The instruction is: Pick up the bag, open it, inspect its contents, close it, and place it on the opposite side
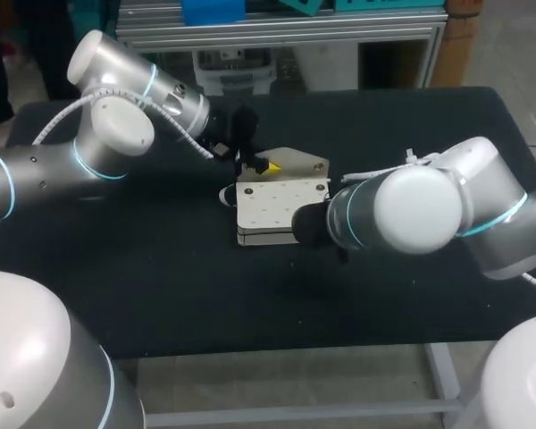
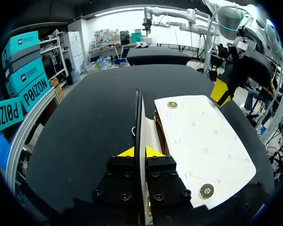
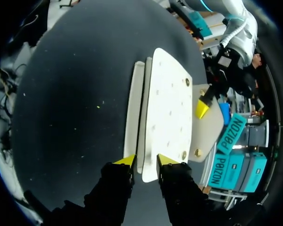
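The white bag (image 1: 281, 207) lies near the middle of the black table (image 1: 143, 268), its flap (image 1: 299, 164) folded open toward 12 o'clock. My left arm comes in from 9 o'clock, and my left gripper (image 2: 140, 151) sits at the bag's 12 o'clock side. Its jaws are pressed nearly together, pinching the thin edge of the flap, which stands on edge between the yellow tips. The bag's white face lies just beside them, with a brass stud (image 2: 206, 190) near the corner.

My right arm comes in from 3 o'clock. My right gripper (image 3: 146, 160) is at the bag's 4 o'clock corner, hidden under the wrist from overhead. From its own camera, its jaws stand a little apart and straddle the near end of the bag, not yet closed on it. The rest of the bag stretches straight ahead of them.
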Motion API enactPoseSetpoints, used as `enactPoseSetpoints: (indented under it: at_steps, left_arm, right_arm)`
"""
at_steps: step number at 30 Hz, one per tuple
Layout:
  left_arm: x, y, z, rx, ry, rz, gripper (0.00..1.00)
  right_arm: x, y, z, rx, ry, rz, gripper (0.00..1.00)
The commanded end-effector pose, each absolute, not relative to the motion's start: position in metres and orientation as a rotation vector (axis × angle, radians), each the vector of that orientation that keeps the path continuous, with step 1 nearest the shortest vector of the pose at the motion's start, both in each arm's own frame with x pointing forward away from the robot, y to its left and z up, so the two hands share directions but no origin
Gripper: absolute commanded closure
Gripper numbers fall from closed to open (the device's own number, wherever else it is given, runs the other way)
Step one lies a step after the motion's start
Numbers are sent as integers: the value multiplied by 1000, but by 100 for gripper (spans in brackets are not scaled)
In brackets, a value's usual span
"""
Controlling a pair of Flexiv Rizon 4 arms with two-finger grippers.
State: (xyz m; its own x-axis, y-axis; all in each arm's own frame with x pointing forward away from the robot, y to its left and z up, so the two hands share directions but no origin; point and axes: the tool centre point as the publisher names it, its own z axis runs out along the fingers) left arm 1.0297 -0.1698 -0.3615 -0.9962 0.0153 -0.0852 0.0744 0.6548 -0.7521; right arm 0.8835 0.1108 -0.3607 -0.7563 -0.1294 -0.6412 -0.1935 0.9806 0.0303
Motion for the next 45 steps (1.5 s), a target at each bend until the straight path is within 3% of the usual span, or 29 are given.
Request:
enactPoseSetpoints:
  at_steps: [1,14,16,18,45]
  left_arm:
    - [1035,-171,-366,86,2806,-1275,100]
    - [1039,-171,-373,75,2836,-1273,100]
    - [1039,-171,-373,75,2838,-1273,100]
    - [1039,-171,-373,75,2839,-1273,100]
    - [1023,-168,-379,123,2846,-1238,100]
  right_arm:
    - [892,113,-373,-211,2170,174,72]
    - [907,124,-381,-227,2154,134,75]
    - [907,124,-382,-218,2152,126,79]
    - [907,124,-383,-203,2144,103,100]
    - [905,124,-386,-136,2095,22,100]
